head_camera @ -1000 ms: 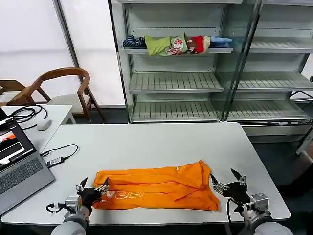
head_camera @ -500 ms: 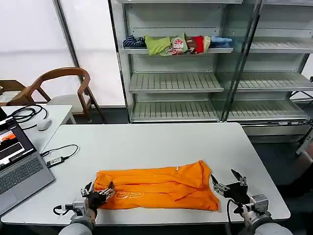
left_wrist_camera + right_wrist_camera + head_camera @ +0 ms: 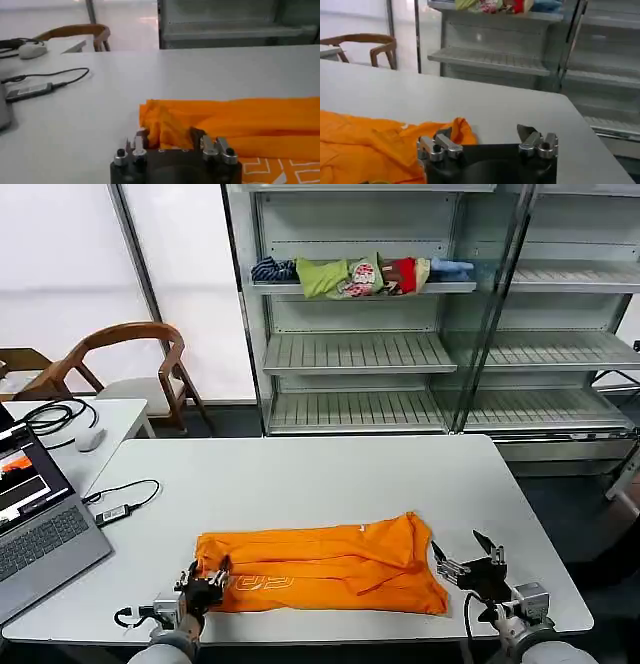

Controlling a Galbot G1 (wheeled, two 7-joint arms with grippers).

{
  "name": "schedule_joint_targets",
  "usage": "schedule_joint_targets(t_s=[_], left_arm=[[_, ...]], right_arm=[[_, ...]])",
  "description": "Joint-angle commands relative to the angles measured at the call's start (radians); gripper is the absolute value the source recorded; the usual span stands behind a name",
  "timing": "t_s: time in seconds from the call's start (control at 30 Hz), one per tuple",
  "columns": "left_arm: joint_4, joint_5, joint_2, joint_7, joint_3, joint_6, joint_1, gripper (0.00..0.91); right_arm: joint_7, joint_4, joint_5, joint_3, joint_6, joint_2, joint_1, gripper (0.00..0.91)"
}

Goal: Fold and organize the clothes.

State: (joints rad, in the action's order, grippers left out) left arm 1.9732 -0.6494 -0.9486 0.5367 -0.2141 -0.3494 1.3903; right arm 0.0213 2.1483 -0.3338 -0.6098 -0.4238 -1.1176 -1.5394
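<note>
Head view: the orange T-shirt (image 3: 325,569) lies folded into a long band across the near part of the white counter (image 3: 320,474), with white lettering at its near left edge. My left hand (image 3: 207,582) is at the band's left end, its fingers (image 3: 197,136) set narrow on either side of a bunched fold of the fabric, holding it. My right hand (image 3: 468,562) sits just beside the right end, spread wide with nothing between its fingers (image 3: 442,134).
</note>
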Motion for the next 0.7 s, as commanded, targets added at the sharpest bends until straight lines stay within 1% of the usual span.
schedule_joint_targets(t_s=[0.03, 0.2, 0.4, 0.5, 0.6, 0.7], left_arm=[[-0.010, 0.003, -0.005, -0.005, 0.003, -0.006, 0.007, 0.020], [-0.012, 0.004, -0.003, -0.018, -0.017, -0.004, 0.002, 0.020], [0.002, 0.014, 0.012, -0.039, -0.079, -0.012, 0.003, 0.020], [0.026, 0.012, 0.036, -0.038, -0.127, -0.022, 0.006, 0.020], [0.029, 0.008, 0.075, -0.038, -0.181, -0.029, 0.005, 0.020], [0.012, -0.001, 0.116, -0.045, -0.262, -0.035, 0.007, 0.020]], right_arm=[[0.000, 0.002, 0.001, -0.002, 0.001, 0.000, -0.002, 0.907], [-0.001, 0.003, 0.002, -0.002, 0.001, 0.000, -0.006, 0.907], [-0.001, -0.002, 0.007, 0.000, 0.003, 0.001, -0.001, 0.907], [-0.002, -0.002, 0.008, 0.003, 0.002, 0.005, 0.004, 0.907], [-0.003, -0.001, 0.009, 0.006, 0.001, 0.005, 0.010, 0.907], [-0.004, -0.004, 0.011, 0.011, 0.003, 0.004, 0.013, 0.907]])
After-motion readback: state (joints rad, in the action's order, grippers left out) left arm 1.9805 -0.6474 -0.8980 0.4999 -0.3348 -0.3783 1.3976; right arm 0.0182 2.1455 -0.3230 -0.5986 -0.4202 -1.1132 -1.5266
